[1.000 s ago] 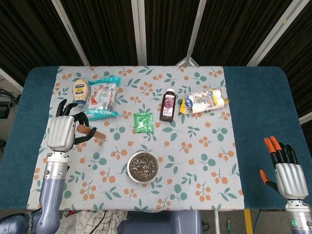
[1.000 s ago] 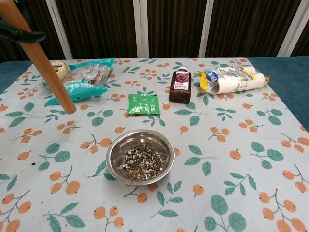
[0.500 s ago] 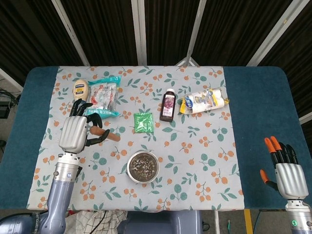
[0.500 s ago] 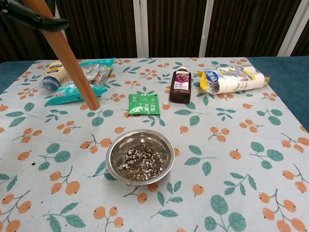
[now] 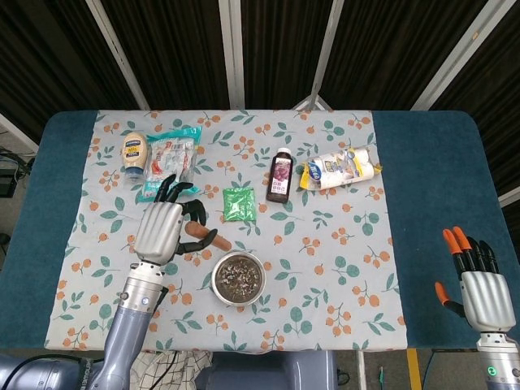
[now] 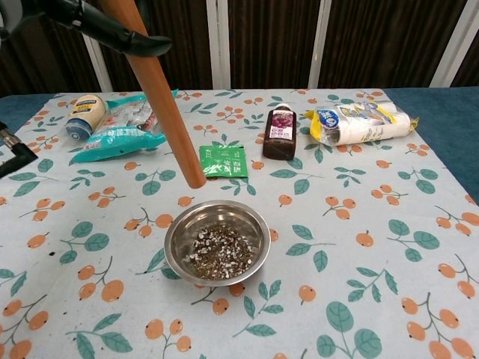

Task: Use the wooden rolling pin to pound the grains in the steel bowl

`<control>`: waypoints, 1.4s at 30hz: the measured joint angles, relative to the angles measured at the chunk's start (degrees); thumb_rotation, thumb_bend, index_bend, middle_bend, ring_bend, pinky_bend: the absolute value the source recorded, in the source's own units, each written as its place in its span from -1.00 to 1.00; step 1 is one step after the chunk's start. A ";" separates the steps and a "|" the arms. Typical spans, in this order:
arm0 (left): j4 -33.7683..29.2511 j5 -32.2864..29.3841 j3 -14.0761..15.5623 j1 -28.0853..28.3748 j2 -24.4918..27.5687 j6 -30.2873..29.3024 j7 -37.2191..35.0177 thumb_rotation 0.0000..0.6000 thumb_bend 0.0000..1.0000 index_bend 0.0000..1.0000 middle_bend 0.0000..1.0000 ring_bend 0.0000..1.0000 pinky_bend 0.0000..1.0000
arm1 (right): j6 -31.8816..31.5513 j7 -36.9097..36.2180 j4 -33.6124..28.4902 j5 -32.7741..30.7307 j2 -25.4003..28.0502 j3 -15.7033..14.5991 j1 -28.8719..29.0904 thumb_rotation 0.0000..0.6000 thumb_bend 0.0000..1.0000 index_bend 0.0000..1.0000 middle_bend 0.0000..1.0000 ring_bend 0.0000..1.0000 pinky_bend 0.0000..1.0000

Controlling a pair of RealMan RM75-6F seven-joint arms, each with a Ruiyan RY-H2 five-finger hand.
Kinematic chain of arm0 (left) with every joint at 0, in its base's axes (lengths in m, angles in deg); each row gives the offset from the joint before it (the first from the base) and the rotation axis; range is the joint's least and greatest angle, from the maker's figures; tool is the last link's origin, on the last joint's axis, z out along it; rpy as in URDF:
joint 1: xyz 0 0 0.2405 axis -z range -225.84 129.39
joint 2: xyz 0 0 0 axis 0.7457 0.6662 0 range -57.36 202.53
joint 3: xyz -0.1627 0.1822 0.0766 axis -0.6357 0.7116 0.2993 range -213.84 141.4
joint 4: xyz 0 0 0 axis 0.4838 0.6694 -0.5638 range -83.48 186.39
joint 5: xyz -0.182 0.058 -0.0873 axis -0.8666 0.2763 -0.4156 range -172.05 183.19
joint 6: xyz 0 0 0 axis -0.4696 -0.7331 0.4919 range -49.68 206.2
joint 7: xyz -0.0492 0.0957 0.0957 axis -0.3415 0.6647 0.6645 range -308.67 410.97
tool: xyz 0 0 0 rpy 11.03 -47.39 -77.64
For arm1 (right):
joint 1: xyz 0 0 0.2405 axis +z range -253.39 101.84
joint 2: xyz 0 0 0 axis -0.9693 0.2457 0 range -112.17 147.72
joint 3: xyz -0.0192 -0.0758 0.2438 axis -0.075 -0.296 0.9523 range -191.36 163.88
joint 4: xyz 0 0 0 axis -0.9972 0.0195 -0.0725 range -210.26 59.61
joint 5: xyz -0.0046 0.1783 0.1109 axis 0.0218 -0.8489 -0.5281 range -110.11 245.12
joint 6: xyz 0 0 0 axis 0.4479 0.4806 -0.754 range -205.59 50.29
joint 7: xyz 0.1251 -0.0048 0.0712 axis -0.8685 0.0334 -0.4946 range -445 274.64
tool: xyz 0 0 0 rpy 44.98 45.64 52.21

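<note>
One hand working: left hand point(image 5: 158, 231) clenched round wooden rolling pin point(image 6: 156, 88), tip hanging just beyond steel bowl's far rim. Grains point(image 6: 221, 252) heaped in bowl centre. Advice: shift pin towards body over grains, keep near-upright, press down gently. Right hand point(image 5: 485, 299) released, idle, fingers spread.

**Groceries along the far side of a floral cloth**

A leaf-and-orange patterned cloth point(image 5: 341, 244) covers the blue tabletop point(image 5: 439, 162). At the far left lies a mayonnaise bottle point(image 5: 133, 152) beside a teal snack bag point(image 5: 172, 158). A green sachet point(image 5: 239, 204) lies flat near the middle. A dark bottle point(image 5: 281, 175) lies just left of a wrapped roll pack point(image 5: 340, 169).
</note>
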 measured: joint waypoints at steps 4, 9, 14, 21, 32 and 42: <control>0.13 -0.44 0.44 1.14 -2.46 -0.42 1.70 1.00 0.79 0.34 0.42 -0.62 -1.00 | 0.14 -0.07 -0.06 -0.16 0.07 0.03 0.02 1.00 -0.26 -1.00 -1.00 -1.00 -1.00; 0.52 -1.03 1.20 2.14 -4.68 -0.77 3.46 1.00 0.79 0.34 0.42 -0.62 -1.00 | 0.20 0.01 -0.10 -0.13 0.10 0.01 0.06 1.00 -0.26 -1.00 -1.00 -1.00 -1.00; 1.12 -1.01 2.25 3.02 -6.75 -0.86 4.79 1.00 0.79 0.34 0.42 -0.62 -1.00 | 0.11 0.02 -0.12 -0.12 0.11 -0.03 -0.02 1.00 -0.26 -1.00 -1.00 -1.00 -1.00; 1.81 -0.93 2.06 3.63 -8.04 -1.43 5.70 1.00 0.79 0.34 0.42 -0.62 -1.00 | 0.25 -0.07 -0.11 -0.14 0.14 -0.05 0.03 1.00 -0.26 -1.00 -1.00 -1.00 -1.00; 2.38 -1.70 2.39 4.46 -9.91 -1.00 6.30 1.00 0.80 0.34 0.42 -0.62 -1.00 | 0.04 -0.07 -0.10 -0.08 0.14 -0.01 -0.03 1.00 -0.26 -1.00 -1.00 -1.00 -1.00; 3.29 -2.59 3.87 3.96 -8.86 -1.18 7.93 1.00 0.80 0.34 0.42 -0.62 -1.00 | 0.09 -0.20 -0.07 0.03 0.15 -0.07 -0.01 1.00 -0.26 -1.00 -1.00 -1.00 -1.00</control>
